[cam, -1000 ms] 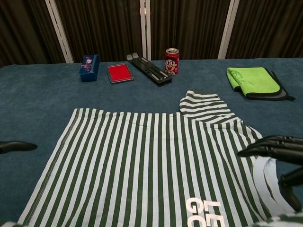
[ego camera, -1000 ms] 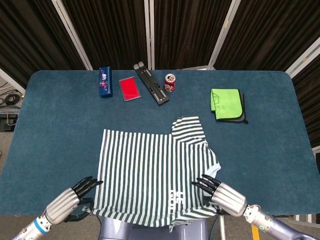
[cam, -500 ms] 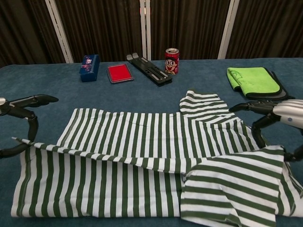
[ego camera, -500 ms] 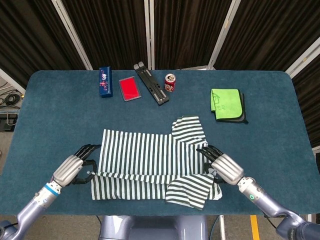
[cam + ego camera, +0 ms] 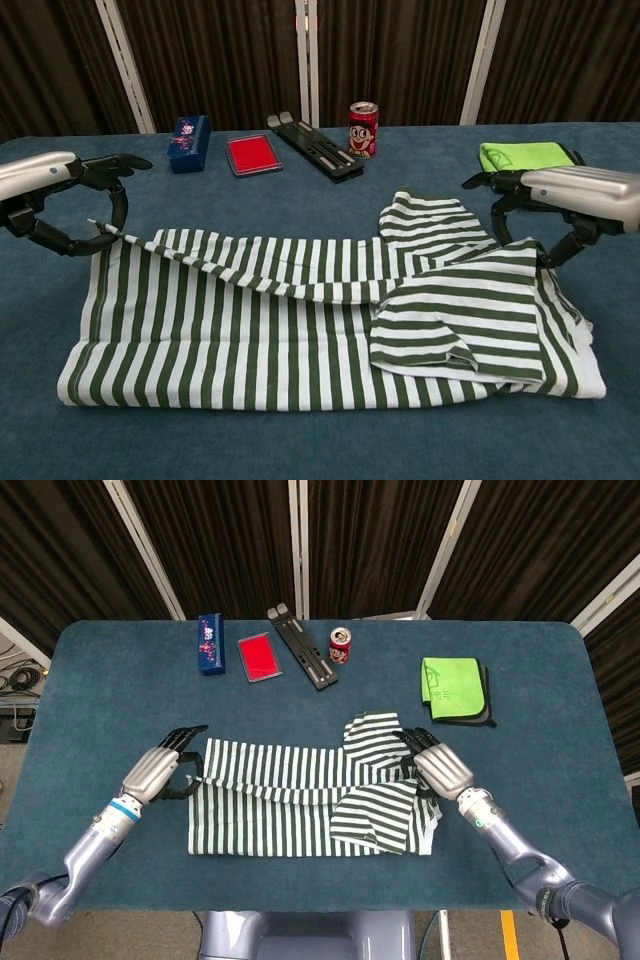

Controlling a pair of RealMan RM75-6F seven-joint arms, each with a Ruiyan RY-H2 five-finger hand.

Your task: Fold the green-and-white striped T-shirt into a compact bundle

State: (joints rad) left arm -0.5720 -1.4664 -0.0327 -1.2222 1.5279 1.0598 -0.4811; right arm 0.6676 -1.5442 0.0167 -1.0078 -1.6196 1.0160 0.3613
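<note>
The green-and-white striped T-shirt (image 5: 290,805) (image 5: 250,320) lies near the table's front edge, its near half doubled over the far half. One sleeve (image 5: 375,818) lies folded across its right part. My left hand (image 5: 158,770) (image 5: 60,188) pinches the hem corner at the shirt's left side and holds it a little above the cloth. At the shirt's right side my right hand (image 5: 438,765) (image 5: 565,198) grips the shoulder by the folded sleeve, with the fingers curled round the edge.
Along the far edge stand a blue box (image 5: 209,642), a red case (image 5: 258,657), a black stand (image 5: 302,648) and a red can (image 5: 340,645). A folded green cloth (image 5: 455,688) lies at the back right, close beyond my right hand.
Both hands have carried the shirt's near side edge up off the front edge and away from me, doubling the shirt over itself. The shirt now lies wholly on the table.
</note>
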